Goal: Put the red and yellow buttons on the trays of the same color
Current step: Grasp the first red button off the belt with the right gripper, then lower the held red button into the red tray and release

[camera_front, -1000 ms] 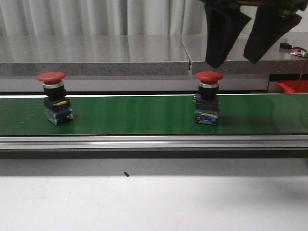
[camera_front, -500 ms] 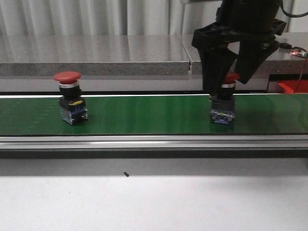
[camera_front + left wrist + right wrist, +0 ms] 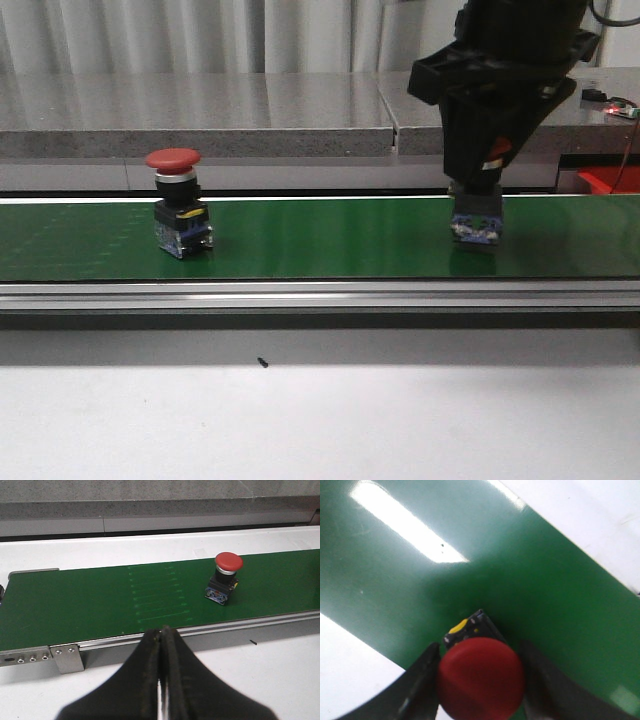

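Note:
One red button stands on the green belt (image 3: 320,240); another is held just above it. My right gripper (image 3: 480,175) has come down over the right-hand red button (image 3: 476,222), whose base sits a little higher than the other button's. In the right wrist view the gripper (image 3: 479,649) has its fingers (image 3: 422,680) pressed against both sides of the red cap (image 3: 481,677). The other red button (image 3: 178,210) stands alone at the left, also seen as a red cap on a black body (image 3: 226,575). My left gripper (image 3: 161,631) is shut and empty above the white table, short of the belt. Yellow buttons and the yellow tray are out of view.
An aluminium rail (image 3: 320,293) runs along the belt's near side, with a bracket (image 3: 67,656) at its end. A grey stone ledge (image 3: 200,130) lies behind the belt. A red (image 3: 610,180) tray shows at the far right edge.
Both buttons have travelled to the right along the belt. My right gripper came down over the right button and closed on its cap, and that button's base now sits higher.

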